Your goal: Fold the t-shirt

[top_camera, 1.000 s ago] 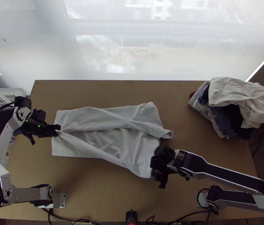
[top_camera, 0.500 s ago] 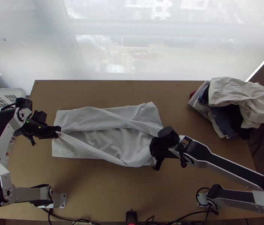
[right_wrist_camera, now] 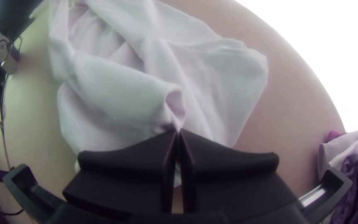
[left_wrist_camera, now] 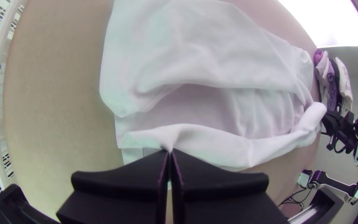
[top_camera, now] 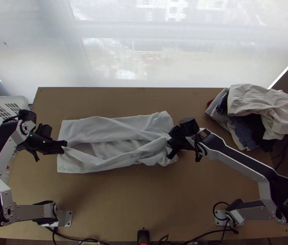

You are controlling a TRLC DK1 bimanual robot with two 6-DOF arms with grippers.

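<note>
The white t-shirt point(top_camera: 115, 124) lies lengthwise across the table, its far and near sides turned inward over a middle strip, the near side loosely bunched. At its left end, my left gripper point(top_camera: 65, 147) holds the near flap; in the left wrist view the left gripper point(left_wrist_camera: 169, 152) is shut on a pinch of that cloth point(left_wrist_camera: 212, 143). Over the shirt's right end is my right gripper point(top_camera: 169, 148). In the right wrist view, the right gripper point(right_wrist_camera: 178, 132) is shut on a rolled edge of the shirt point(right_wrist_camera: 121, 89).
A heap of clothes point(top_camera: 250, 110) lies at the table's far right corner. Beyond the left edge stands a white slotted basket point(top_camera: 5, 101). Cables and a small black device point(top_camera: 143, 236) are at the table's near edge.
My right gripper has moved away from the table's near edge, carrying the shirt's near right part inward over the middle. The left gripper has barely moved.
</note>
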